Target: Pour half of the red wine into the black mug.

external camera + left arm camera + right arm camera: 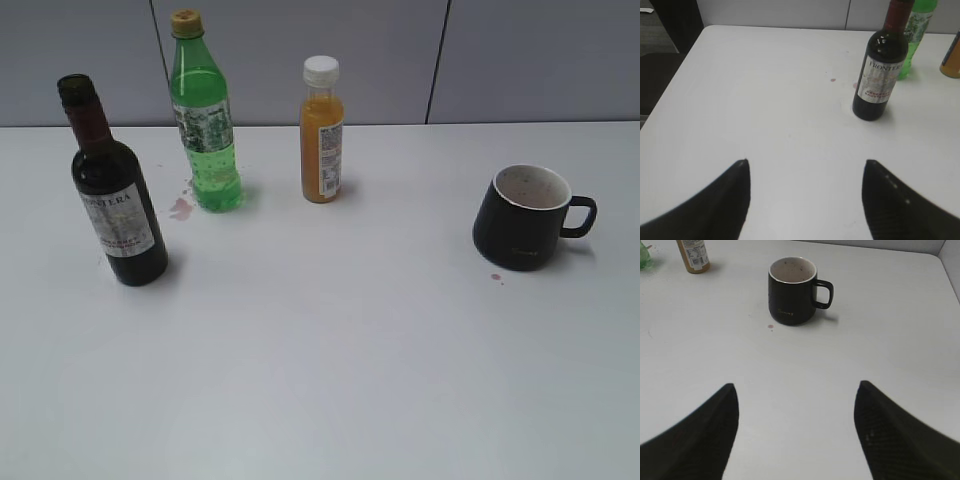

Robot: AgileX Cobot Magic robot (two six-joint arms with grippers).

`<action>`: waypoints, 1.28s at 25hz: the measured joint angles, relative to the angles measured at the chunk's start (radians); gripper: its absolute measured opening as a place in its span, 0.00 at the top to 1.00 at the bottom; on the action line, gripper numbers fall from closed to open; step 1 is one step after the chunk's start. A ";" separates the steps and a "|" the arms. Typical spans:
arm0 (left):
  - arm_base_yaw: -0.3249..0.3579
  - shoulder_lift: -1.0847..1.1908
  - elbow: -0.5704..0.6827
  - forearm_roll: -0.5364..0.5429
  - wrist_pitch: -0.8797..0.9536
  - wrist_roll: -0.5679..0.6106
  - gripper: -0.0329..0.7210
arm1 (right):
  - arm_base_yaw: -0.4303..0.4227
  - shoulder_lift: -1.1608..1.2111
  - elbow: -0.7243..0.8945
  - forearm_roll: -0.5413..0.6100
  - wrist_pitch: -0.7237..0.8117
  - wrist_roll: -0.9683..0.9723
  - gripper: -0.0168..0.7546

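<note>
The red wine bottle [115, 200], dark glass with a long neck and white label, stands upright and uncapped at the table's left. It also shows in the left wrist view [879, 75], up and to the right of my left gripper [805, 162], which is open, empty and well short of it. The black mug [525, 215] stands upright at the right, handle pointing right, its white inside pink-stained. In the right wrist view the mug [792, 292] stands ahead of my open, empty right gripper [796, 385]. Neither gripper shows in the exterior view.
A bright green plastic bottle [205, 120] and a small orange juice bottle [321, 135] stand at the back. Small pink stains [181, 207] lie by the green bottle, and a drop [495, 277] lies by the mug. The table's left edge [677, 65] shows in the left wrist view.
</note>
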State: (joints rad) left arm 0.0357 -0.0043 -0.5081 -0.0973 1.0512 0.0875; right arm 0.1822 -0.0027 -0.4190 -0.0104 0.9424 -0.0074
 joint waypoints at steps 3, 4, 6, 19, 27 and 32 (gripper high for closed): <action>0.000 0.000 0.000 0.000 0.000 0.000 0.27 | 0.000 0.000 0.000 0.000 0.000 0.000 0.27; 0.000 0.000 0.000 0.000 0.000 0.000 0.27 | 0.000 0.000 0.000 0.000 0.000 0.000 0.27; 0.000 0.000 0.000 0.000 0.000 0.000 0.27 | 0.000 0.000 0.000 0.000 0.000 0.000 0.27; 0.000 0.000 0.000 0.000 0.000 0.000 0.27 | 0.000 0.000 0.000 0.000 0.000 -0.001 0.27; 0.000 0.000 0.000 0.000 0.000 0.000 0.27 | 0.000 0.000 0.000 0.000 0.000 0.000 0.27; 0.000 0.000 0.000 0.000 0.000 0.000 0.27 | 0.000 0.000 0.000 0.002 0.000 0.000 0.27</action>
State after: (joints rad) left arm 0.0357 -0.0043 -0.5081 -0.0973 1.0512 0.0875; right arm 0.1822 -0.0027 -0.4190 -0.0083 0.9424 -0.0073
